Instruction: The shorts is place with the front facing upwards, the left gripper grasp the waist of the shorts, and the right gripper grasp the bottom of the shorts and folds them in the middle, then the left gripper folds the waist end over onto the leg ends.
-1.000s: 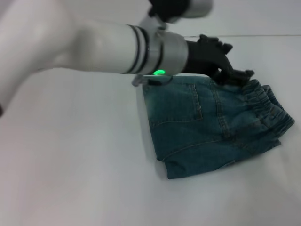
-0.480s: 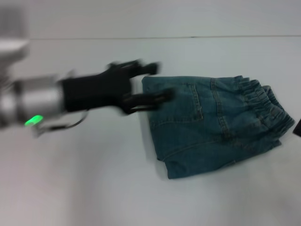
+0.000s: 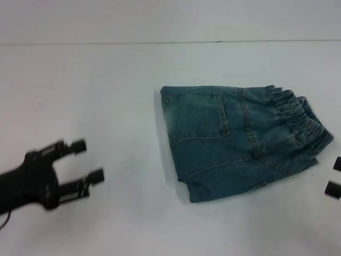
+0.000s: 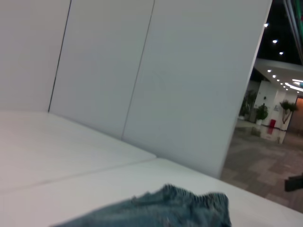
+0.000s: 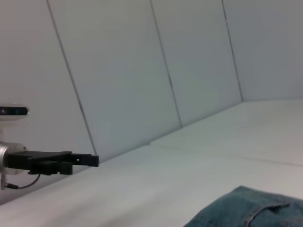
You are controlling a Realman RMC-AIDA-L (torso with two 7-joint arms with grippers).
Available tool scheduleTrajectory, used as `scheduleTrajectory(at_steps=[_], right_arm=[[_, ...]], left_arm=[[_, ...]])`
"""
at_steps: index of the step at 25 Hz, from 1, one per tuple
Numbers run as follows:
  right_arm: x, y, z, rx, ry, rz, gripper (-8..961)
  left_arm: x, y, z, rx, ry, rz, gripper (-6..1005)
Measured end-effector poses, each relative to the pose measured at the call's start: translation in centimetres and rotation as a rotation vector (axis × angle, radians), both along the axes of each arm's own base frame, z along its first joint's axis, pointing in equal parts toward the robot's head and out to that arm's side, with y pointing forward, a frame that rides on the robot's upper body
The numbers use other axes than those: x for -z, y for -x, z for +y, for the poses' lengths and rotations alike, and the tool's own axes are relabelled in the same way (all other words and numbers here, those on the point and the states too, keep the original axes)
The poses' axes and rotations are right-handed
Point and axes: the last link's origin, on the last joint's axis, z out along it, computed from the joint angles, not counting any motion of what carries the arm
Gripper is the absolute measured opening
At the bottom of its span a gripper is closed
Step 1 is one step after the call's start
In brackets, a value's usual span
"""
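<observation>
Well to the right of the left gripper (image 3: 88, 160), whose fingers are spread and empty, the shorts (image 3: 242, 138) lie folded on the table (image 3: 106, 90); the right gripper (image 3: 334, 176) sits just beyond them, still moving, its fingers opening.

Denim shorts (image 3: 242, 141) — folded, pocket up

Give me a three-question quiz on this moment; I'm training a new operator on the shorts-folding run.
1. True or false: the left gripper is gripping the shorts.
2. Which side of the folded shorts does the elastic waistband lie on: the robot's left or right?
3. Fill in: the left gripper's fingers are ___ (open/shut).

Key:
1. False; it hangs over the bare white table, well apart from the denim.
2. Right, near the right gripper at the frame edge.
3. Open.
</observation>
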Motion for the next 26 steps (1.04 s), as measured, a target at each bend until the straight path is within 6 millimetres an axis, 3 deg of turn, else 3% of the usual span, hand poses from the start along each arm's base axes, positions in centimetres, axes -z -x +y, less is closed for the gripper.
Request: scheduleTrajectory(at_steps=[8,17,26], right_arm=[[1.0,-0.5,-1.4,-0.030,0.020,-0.038,657],[1.6,-0.6,-1.9,-0.062,0.015,-0.050,956],[1.7,-0.5,-1.8,-0.067,0.015,-0.046,956]], left_arm=[[-0.6,2.1,-3.6,-0.026,0.001,0.019,843],[0.1,2.6,-5.0,-0.022,0.018,0.037,843],[0.3,2.8,-5.1,-0.025,0.018,0.040,843]])
